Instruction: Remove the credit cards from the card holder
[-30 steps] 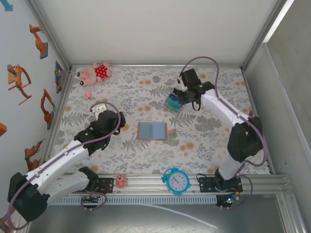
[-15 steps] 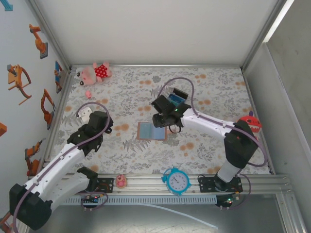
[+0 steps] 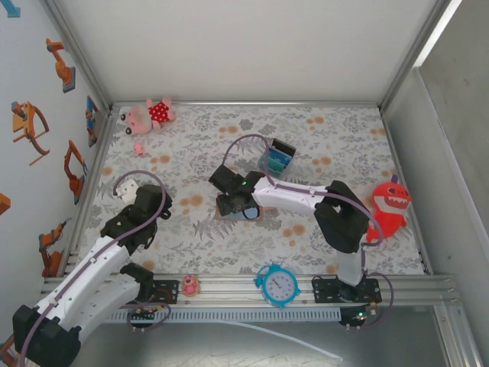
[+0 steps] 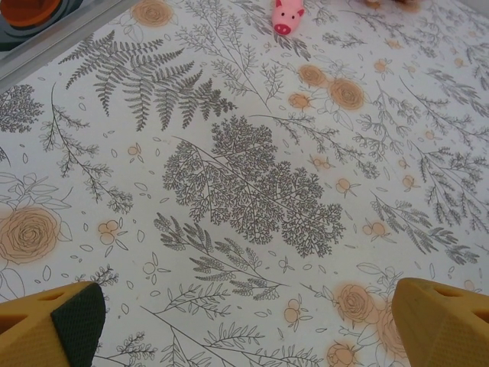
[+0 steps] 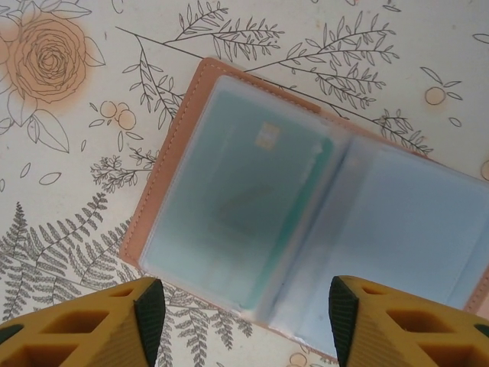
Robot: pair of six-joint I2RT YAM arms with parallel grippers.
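while my right gripper (image 5: 246, 325) hung low over the card holder (image 5: 306, 206), its two yellow fingers stood apart with nothing between them, so i called it open. only the fingertips (image 5: 147, 310) showed, cut off by the bottom edge of the wrist view.

the holder lay spread open and flat on the flowered cloth (image 4: 244, 176), about the middle of the table. its tan border showed along the left and far sides, while its right end ran out of the wrist picture. under the cloudy left pocket sat a teal card (image 5: 244, 222) with a small chip. the right pocket looked pale blue, and i could not tell whether a card lay in it. from the top camera my wrist hid nearly all of the holder, leaving just a strip along its near edge and a bit at the right.

my left gripper (image 4: 252, 329) stood wide open over bare cloth well to the left, holding nothing, with only its two finger corners in the wrist view. a little pink pig figure (image 4: 287, 14) lay at the far edge of that view.

a black box of teal cards (image 3: 276, 158) sat just far and right of the holder. a red shark toy (image 3: 388, 206) stood at the right, partly behind my right arm. a blue clock (image 3: 276, 284) rested on the near rail.
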